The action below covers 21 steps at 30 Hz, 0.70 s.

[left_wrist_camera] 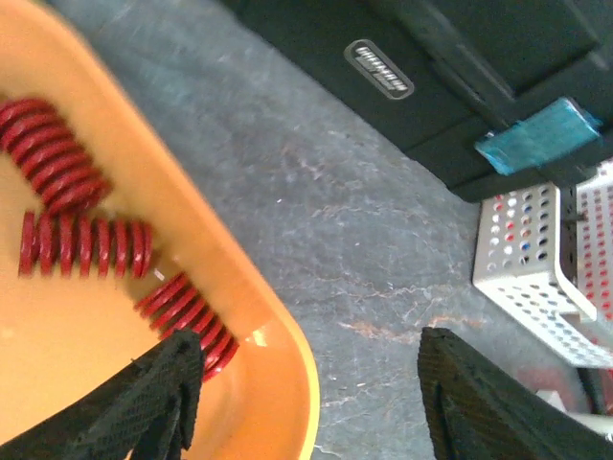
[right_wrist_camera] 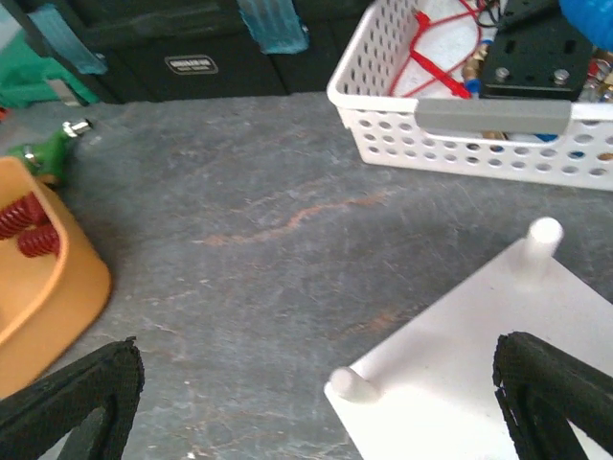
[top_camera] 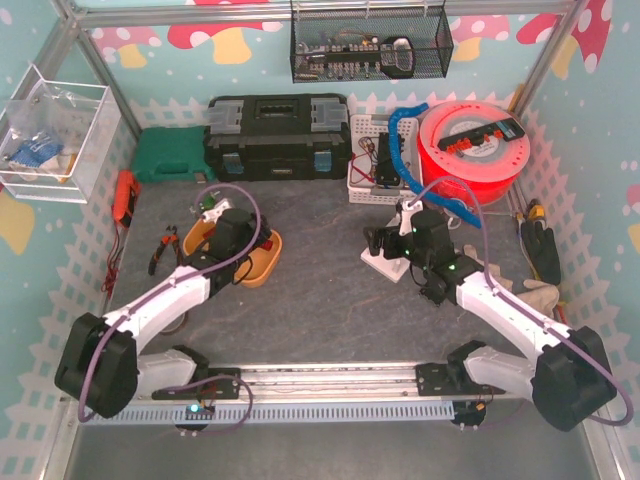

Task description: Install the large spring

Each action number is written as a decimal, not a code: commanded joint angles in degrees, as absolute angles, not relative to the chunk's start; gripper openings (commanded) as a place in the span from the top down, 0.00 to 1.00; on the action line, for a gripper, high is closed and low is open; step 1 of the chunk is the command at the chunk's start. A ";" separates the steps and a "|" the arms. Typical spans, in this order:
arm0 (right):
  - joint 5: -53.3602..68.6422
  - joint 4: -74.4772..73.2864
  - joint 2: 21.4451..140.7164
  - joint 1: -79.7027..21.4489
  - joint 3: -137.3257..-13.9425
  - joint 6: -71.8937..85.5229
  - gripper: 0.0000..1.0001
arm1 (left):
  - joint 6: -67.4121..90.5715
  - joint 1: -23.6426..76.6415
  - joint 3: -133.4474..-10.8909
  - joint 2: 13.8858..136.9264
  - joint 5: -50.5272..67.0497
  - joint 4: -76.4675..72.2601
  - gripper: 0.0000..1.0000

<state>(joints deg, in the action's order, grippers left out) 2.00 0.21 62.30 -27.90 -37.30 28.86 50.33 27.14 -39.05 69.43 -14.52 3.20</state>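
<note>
The right gripper (right_wrist_camera: 316, 402) is seen spread wide, one black finger (right_wrist_camera: 81, 398) at each lower corner. Between them a white plate (right_wrist_camera: 460, 383) is laid on the grey table (right_wrist_camera: 239, 240), with two upright pegs (right_wrist_camera: 544, 235) set on it. An orange tray (right_wrist_camera: 67, 278) is caught at the left edge, red springs (right_wrist_camera: 24, 225) inside. A white basket (right_wrist_camera: 450, 144) is parked upper right, and a black toolbox (right_wrist_camera: 192, 57) is glimpsed behind.

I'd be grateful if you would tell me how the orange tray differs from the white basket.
The orange tray has smooth solid walls; the white basket has walls pierced with holes. The tray holds red springs; the basket holds red wires and dark hardware. In the top view the tray sits on the left, the basket farther back on the right. Both are open-topped and rest on the grey table.
</note>
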 commanded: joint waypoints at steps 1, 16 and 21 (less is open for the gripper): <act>-2.52 2.54 62.76 -28.28 -35.33 27.11 0.01 | 59.31 25.03 -39.31 71.05 -10.26 7.08 0.42; -6.51 5.89 61.15 -28.29 -32.11 28.21 0.01 | 62.19 22.24 -39.17 79.66 -3.95 5.73 0.60; -6.88 5.82 61.46 -28.24 -32.18 28.30 0.01 | 63.37 22.23 -38.83 81.90 -3.33 5.17 0.64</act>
<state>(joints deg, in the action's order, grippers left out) -5.56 4.45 62.00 -27.88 -32.99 28.40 61.30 22.48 -39.05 80.53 -4.29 5.67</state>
